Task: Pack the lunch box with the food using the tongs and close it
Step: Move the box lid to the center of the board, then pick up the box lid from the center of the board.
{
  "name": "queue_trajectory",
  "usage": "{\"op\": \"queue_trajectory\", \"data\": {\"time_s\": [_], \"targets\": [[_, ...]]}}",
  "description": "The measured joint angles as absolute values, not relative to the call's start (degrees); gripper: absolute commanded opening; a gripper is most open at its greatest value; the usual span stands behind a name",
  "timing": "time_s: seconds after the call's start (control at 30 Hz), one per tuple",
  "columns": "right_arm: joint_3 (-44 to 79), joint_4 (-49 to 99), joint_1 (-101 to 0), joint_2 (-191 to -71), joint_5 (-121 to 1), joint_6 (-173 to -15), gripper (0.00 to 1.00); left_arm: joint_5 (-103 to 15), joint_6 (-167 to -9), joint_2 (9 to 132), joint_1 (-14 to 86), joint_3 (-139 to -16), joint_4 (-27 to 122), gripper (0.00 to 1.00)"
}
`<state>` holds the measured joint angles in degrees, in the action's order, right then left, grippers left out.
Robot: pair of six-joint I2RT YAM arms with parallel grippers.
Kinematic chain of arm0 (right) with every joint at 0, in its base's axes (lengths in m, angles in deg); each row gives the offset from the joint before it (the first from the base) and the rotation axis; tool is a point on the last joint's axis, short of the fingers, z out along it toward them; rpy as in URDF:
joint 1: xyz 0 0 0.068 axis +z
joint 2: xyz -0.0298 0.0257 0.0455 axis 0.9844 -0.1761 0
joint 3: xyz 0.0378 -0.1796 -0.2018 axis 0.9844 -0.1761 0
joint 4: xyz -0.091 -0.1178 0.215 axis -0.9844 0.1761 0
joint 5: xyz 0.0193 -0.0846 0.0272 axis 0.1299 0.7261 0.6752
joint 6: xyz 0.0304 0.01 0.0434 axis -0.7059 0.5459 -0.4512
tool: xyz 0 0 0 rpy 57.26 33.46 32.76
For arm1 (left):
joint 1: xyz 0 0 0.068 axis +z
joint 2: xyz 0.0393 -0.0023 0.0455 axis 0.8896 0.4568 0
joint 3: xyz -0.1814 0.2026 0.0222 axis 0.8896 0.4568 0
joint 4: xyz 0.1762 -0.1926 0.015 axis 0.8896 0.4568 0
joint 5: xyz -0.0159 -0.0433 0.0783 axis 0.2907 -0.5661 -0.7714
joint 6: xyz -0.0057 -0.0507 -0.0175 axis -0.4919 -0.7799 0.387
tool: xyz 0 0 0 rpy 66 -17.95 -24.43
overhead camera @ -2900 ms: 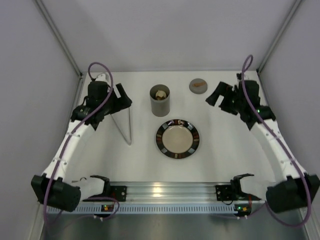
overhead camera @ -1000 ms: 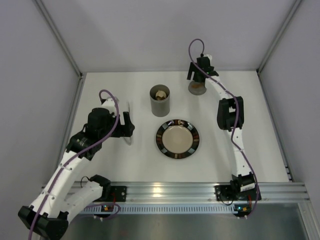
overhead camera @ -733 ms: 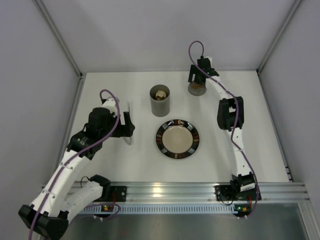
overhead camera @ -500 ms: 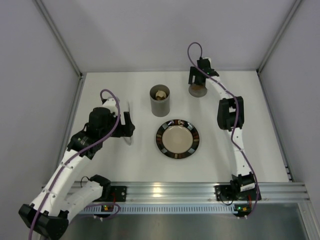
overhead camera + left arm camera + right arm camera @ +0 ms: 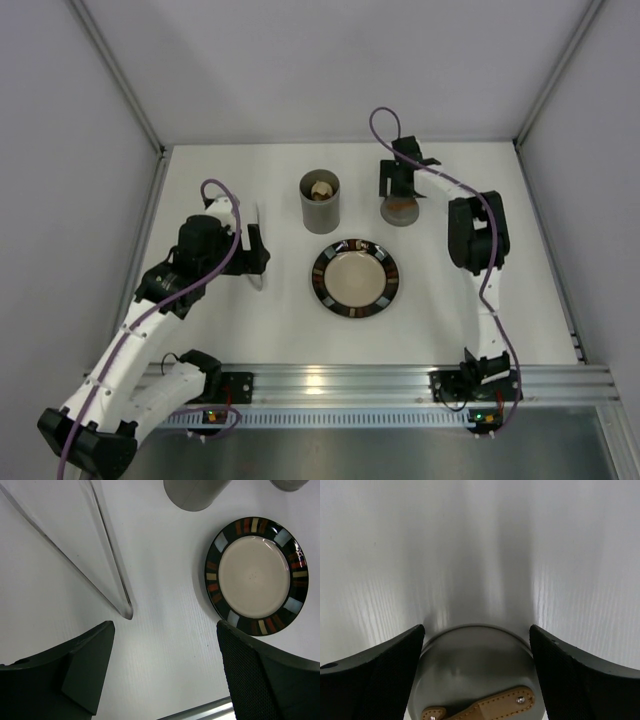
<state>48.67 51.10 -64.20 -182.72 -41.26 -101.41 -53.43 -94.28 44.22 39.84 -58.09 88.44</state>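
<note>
Grey lid (image 5: 470, 665) is grasped, by appearance, in the right end effector (image 5: 476, 632). The lunch box (image 5: 320, 202) stands upright on the bench to its left, well apart. The left end effector (image 5: 164, 627) is released, with the tongs (image 5: 126, 607) just ahead.

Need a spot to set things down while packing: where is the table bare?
Bare: the near strip between the plate and the rail; the right side past the right arm to the wall; the far-left corner behind the left gripper. Crowded: mid-back, where lunch box, lid and right gripper sit close.
</note>
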Motion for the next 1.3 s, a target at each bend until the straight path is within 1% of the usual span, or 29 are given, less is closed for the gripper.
{"op": "queue_trajectory", "data": {"time_s": [0.2, 0.5, 0.7, 0.73, 0.87, 0.97, 1.1, 1.2, 1.3], "targets": [[35.69, 50.97, -62.01, -174.00, -41.06, -103.09, 0.85, -53.46, -94.28, 44.22, 39.84, -57.80, 88.46, 0.87], [33.37, 50.62, -61.60, -168.87, -36.60, -103.46, 0.85, -53.52, -94.28, 44.70, 39.84, -57.50, 88.46, 0.87], [28.98, 50.38, -59.85, -159.34, -35.05, -102.68, 0.78, -53.70, -94.28, 44.94, 39.84, -57.47, 88.46, 0.87], [27.12, 50.25, -58.95, -157.22, -34.68, -102.55, 0.74, -53.70, -94.28, 44.96, 39.84, -57.47, 88.46, 0.87], [20.95, 49.92, -56.04, -153.04, -33.87, -102.22, 0.64, -53.67, -94.28, 44.96, 39.84, -57.47, 88.46, 0.87], [17.39, 49.66, -55.08, -153.13, -33.91, -101.82, 0.60, -53.65, -94.28, 44.98, 39.84, -57.47, 88.46, 0.87], [14.86, 49.64, -55.08, -153.63, -33.47, -101.23, 0.58, -53.52, -94.28, 45.31, 39.84, -57.47, 88.46, 0.87], [14.88, 49.09, -55.13, -153.89, -32.93, -100.71, 0.56, -53.46, -94.28, 45.33, 39.84, -57.45, 88.46, 0.87], [15.14, 48.28, -55.13, -154.48, -32.84, -100.27, 0.56, -53.46, -94.28, 45.33, 39.84, -57.43, 88.46, 0.87]]}}
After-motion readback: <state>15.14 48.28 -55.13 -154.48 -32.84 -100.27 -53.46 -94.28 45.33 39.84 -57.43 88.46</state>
